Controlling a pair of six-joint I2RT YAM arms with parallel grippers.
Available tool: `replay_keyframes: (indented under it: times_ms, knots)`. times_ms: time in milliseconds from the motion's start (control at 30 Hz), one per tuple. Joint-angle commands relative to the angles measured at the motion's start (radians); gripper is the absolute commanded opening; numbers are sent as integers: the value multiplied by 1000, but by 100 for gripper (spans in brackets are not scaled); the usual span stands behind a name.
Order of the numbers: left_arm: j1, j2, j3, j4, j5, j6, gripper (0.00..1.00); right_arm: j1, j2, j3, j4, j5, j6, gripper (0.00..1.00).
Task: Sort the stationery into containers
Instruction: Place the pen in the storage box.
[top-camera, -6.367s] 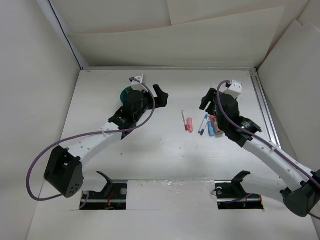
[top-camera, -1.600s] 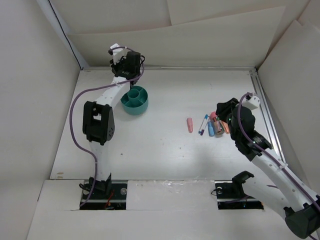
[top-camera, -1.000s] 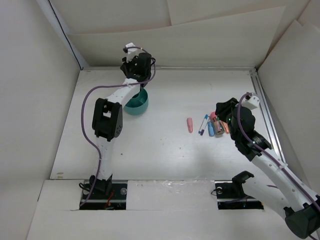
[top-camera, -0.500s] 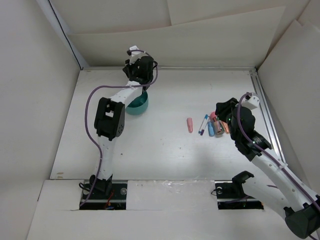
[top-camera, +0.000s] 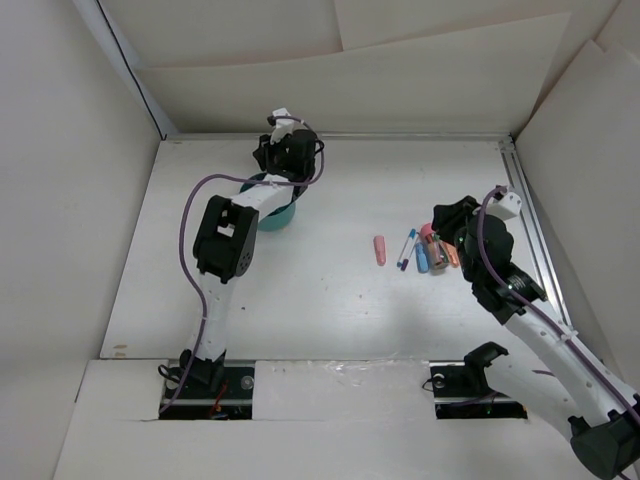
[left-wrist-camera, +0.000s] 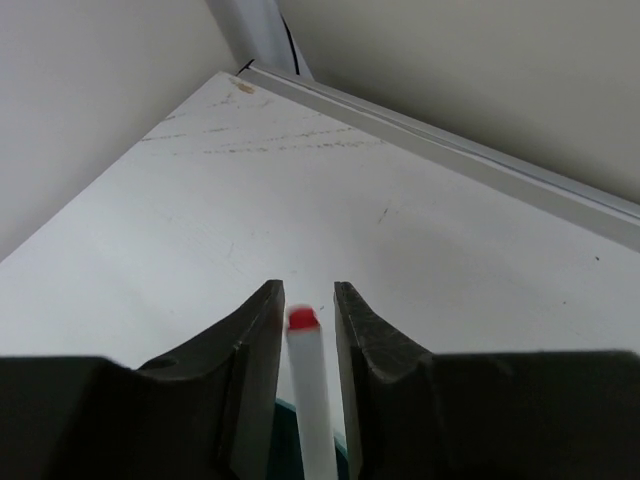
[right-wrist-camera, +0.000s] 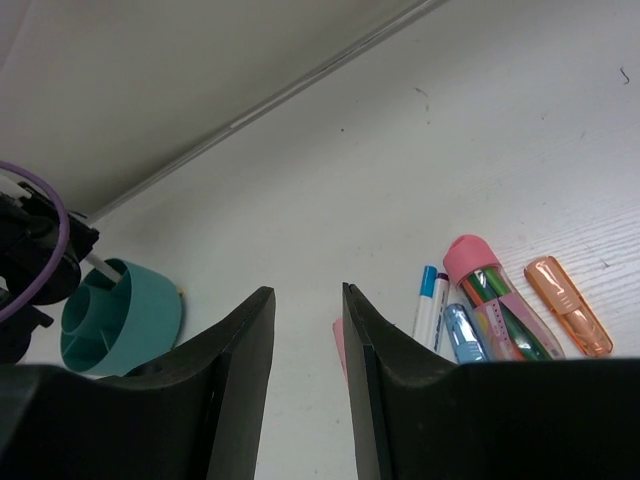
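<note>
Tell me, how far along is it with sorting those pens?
Done: a red-tipped white pen has its lower end inside the teal bowl. In hand: nothing, the left gripper is opening and has let go of that pen at the bowl. Left: the pink stick, blue-tipped pens, pink-capped case and orange stick lie by the open right gripper.

Round teal plastic organiser bowl (right-wrist-camera: 120, 318) with inner dividers: upright, far-left part of the table, well apart from the loose items. Thin white pen with red tip (left-wrist-camera: 308, 375): loose between the opening left gripper (left-wrist-camera: 303, 300) fingers, lower end in the bowl. Remaining items lie flat at right: short pink stick (top-camera: 380, 250) alone. White blue-tipped pens (right-wrist-camera: 430, 300), blue stick (right-wrist-camera: 462, 330) and pink-capped clear tube (right-wrist-camera: 492, 292) are packed side by side. Orange stick (right-wrist-camera: 566, 305) just beside.
</note>
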Motion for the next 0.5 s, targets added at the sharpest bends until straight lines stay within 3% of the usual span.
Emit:
replay_keyframes:
  times_ms: [0,100,333,467]
  knots:
    - [-9,-79,-16,44,-32,4,26,-4,-13,-2,57,-3,-12,39]
    - [-20,-113,-38,44,-32,4,30,-4,-13,-2,57,-3,-12,39]
    - [-40,-179,-50,18,-21,-30,30,-4,-22,-2,57,-3,-12,39]
    - [-78,-258,-23,-48,12,-117,30,-4,-22,-2,57,-3,-21,39]
